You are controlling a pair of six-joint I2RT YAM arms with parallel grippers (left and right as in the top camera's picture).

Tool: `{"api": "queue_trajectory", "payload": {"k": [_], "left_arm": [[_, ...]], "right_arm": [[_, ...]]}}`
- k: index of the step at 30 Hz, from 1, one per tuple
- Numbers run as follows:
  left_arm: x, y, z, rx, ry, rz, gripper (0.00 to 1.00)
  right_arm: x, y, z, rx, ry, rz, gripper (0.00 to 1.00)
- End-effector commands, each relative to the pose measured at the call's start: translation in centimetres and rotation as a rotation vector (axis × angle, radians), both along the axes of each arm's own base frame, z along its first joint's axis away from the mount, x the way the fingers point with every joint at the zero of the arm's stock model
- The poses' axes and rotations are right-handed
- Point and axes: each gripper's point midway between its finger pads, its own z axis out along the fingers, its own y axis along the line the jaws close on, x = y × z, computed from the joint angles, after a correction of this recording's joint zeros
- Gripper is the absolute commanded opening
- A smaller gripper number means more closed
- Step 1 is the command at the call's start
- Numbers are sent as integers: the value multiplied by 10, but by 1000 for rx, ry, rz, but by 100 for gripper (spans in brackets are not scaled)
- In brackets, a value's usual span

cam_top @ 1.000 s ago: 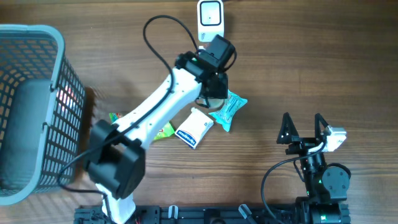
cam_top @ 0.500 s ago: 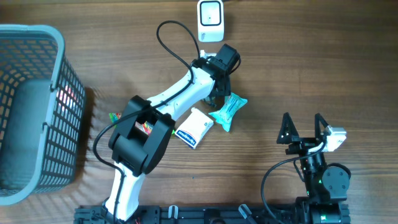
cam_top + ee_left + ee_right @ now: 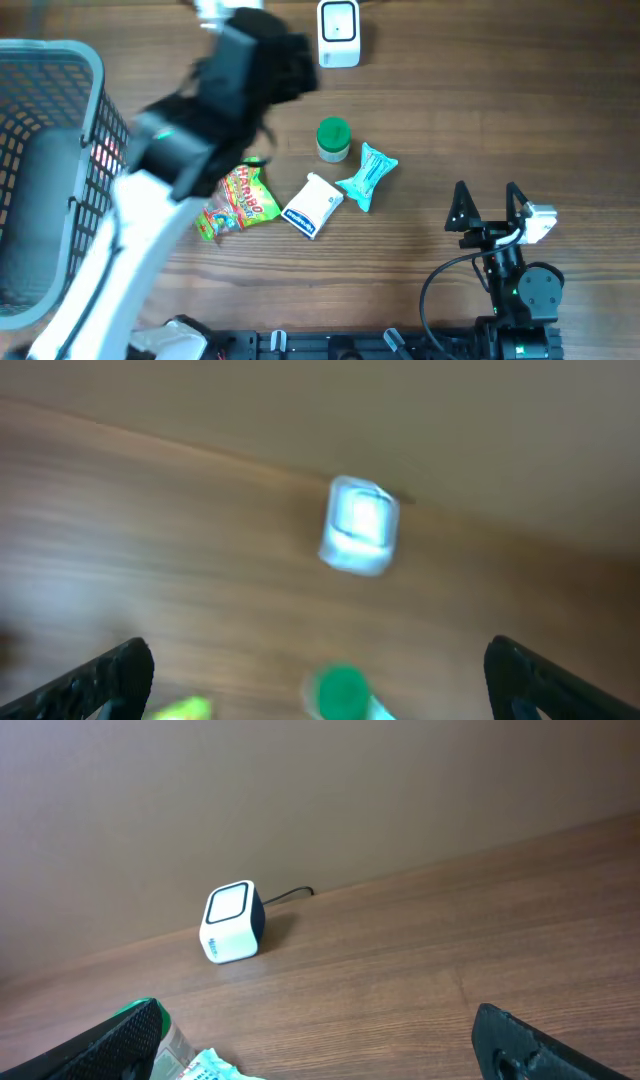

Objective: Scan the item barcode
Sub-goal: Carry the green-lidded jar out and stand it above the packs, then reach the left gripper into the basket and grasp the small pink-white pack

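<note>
Green-lidded jar [image 3: 333, 139]: stands upright on the tabletop [image 3: 500, 90], in front of the scanner [image 3: 338, 33] but apart from it. Nothing touches it. It is the item nearest the scanner, so I take it to be the one in play.
Scanner: small white box with a cable at the far edge of the tabletop, window facing up in the overhead view. Nothing is held at it.
Other items: a teal packet [image 3: 367, 177] just beside the jar, a white packet [image 3: 313, 205] touching the teal one, and a candy bag [image 3: 240, 203] further left. A grey basket [image 3: 60, 170] sits at the far left.
Left end effector [image 3: 318, 660]: released, fingers wide apart with nothing between them. The wrist view is blurred, with the jar's green lid low in the frame and the scanner beyond it. From overhead the left arm is a raised blur well to the left of the jar.
Right end effector [image 3: 488, 203]: released and empty, parked near the robot's base, well apart from every item.
Progress: the pictures cannot show whether any barcode has been read. No item is gripped, so any remaining scan calls for a fresh pickup and a pass in front of the scanner.
</note>
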Motion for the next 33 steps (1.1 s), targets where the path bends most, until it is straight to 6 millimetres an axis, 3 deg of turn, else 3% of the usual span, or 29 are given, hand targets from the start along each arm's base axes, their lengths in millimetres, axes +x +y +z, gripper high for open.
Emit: {"api": "queue_trajectory", "payload": {"k": [1, 2, 4, 9, 12, 16, 23, 29, 33], "left_arm": [[-18, 131, 14, 28, -15, 388, 100], [-30, 173, 8, -7, 17, 525, 100], [-49, 226, -14, -105, 114, 651, 100], [-75, 297, -63, -362, 250, 800, 100], [-97, 334, -109, -400, 355, 928, 100], [-83, 349, -164, -328, 441, 845, 100], [-57, 352, -258, -185, 514, 649, 100], [-34, 364, -288, -121, 466, 571, 100], [-6, 345, -299, -132, 413, 335, 100]], "right_arm": [[0, -1, 1, 7, -5, -10, 100], [0, -1, 1, 7, -5, -10, 100], [0, -1, 1, 7, -5, -10, 100], [0, -1, 1, 7, -5, -10, 100], [0, -1, 1, 7, -5, -10, 100], [0, -1, 1, 7, -5, -10, 100], [0, -1, 1, 7, -5, -10, 100], [0, -1, 1, 7, -5, -10, 100], [0, -1, 1, 6, -5, -10, 100]]}}
